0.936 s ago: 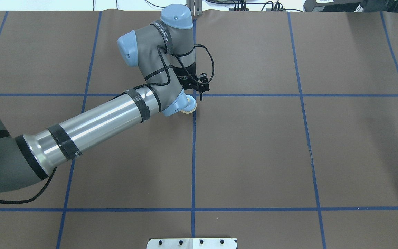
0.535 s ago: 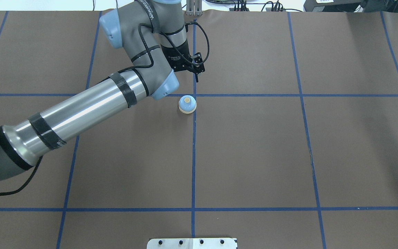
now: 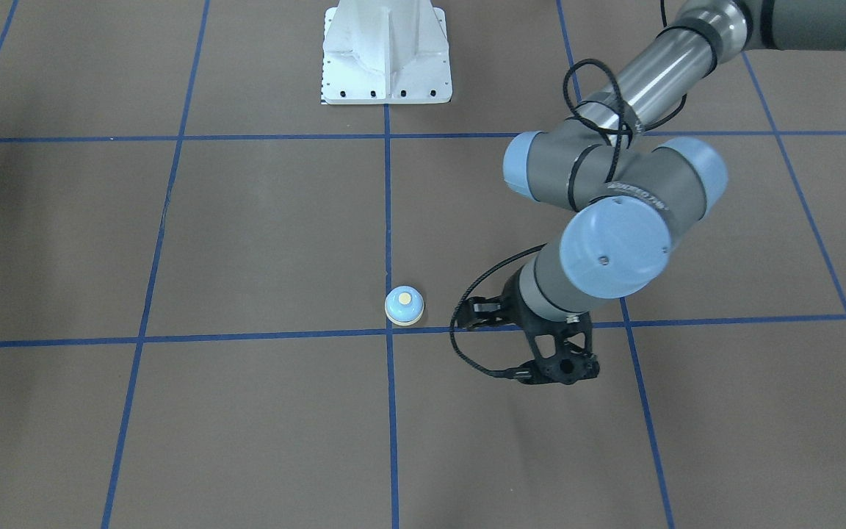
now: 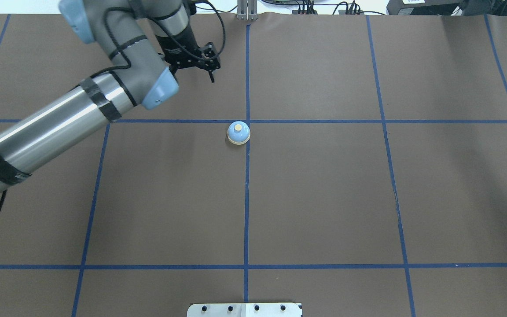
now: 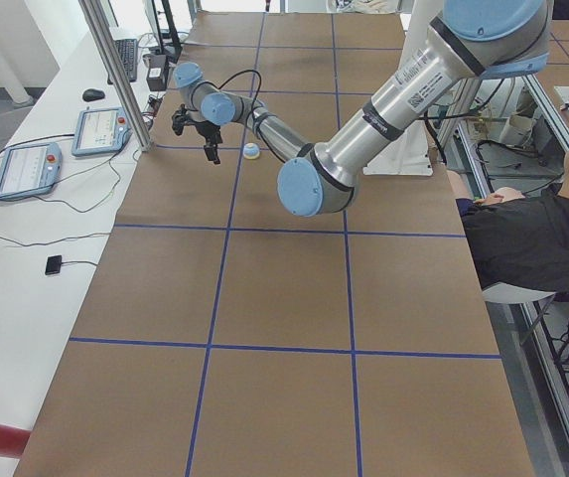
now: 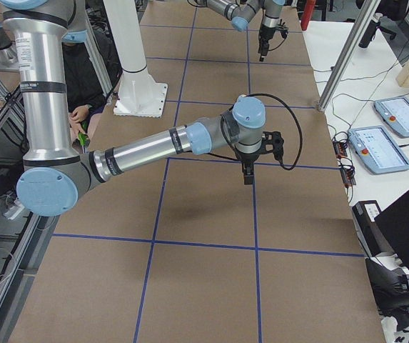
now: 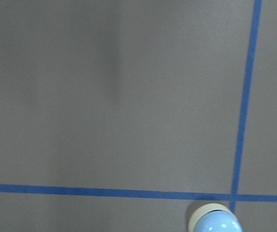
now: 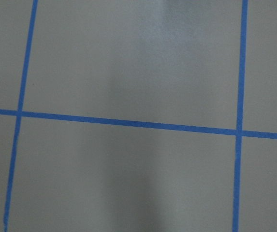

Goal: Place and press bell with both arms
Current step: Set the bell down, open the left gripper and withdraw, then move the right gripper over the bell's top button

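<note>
The small light-blue bell (image 4: 238, 132) with its cream button stands upright on the brown mat beside a crossing of blue tape lines; it also shows in the front view (image 3: 404, 306) and at the bottom edge of the left wrist view (image 7: 215, 222). My left gripper (image 4: 211, 77) hangs above the mat, away from the bell toward the far left, empty, with its fingers wide apart; it also shows in the front view (image 3: 571, 369). My right gripper (image 6: 248, 177) shows only in the exterior right view, pointing down over bare mat; I cannot tell whether it is open or shut.
The white pedestal base (image 3: 386, 55) stands at the robot's side of the table. Control tablets (image 5: 26, 169) and a metal post (image 5: 115, 70) line the far edge. A seated person (image 5: 532, 238) is beside the table. Blue tape lines grid the mat.
My left arm has swung away from over the bell, up and to the far left. The bell, half hidden under the wrist before, now stands in the open and has not moved.
</note>
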Robot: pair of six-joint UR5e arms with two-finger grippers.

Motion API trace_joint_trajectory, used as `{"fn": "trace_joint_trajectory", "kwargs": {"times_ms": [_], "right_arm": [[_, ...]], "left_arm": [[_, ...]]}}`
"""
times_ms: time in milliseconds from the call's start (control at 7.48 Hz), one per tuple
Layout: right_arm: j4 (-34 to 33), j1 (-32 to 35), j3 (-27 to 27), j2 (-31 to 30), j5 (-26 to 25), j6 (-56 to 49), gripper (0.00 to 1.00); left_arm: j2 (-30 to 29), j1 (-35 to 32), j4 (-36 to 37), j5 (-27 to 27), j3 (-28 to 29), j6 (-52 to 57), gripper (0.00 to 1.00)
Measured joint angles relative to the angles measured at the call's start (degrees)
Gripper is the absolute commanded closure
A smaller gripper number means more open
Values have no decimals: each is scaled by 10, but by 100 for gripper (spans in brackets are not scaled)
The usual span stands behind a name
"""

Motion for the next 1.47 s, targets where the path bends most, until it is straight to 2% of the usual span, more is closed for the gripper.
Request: {"fn": "trace_joint_trajectory", "kwargs": {"times_ms": [134, 401, 803, 1070, 1338, 1471], "right_arm": [[0, -22, 3, 34, 10, 16, 0], [1, -72, 15, 99, 7, 80, 0], [-4, -181, 18, 190, -59, 190, 0], [-6, -254, 1, 246, -113, 262, 0], [-6, -320, -47, 309, -178, 308, 2], [-6, -350, -85, 346, -211, 325, 10]], "left_arm": [[51, -31, 37, 2, -54, 77, 0], [164, -107, 61, 5, -127, 230, 0], [310, -230, 61, 6, -186, 438, 0], [407, -295, 57, 5, -237, 496, 0], [497, -328, 52, 12, -304, 515, 0], [524, -334, 52, 18, -325, 524, 0]]}}
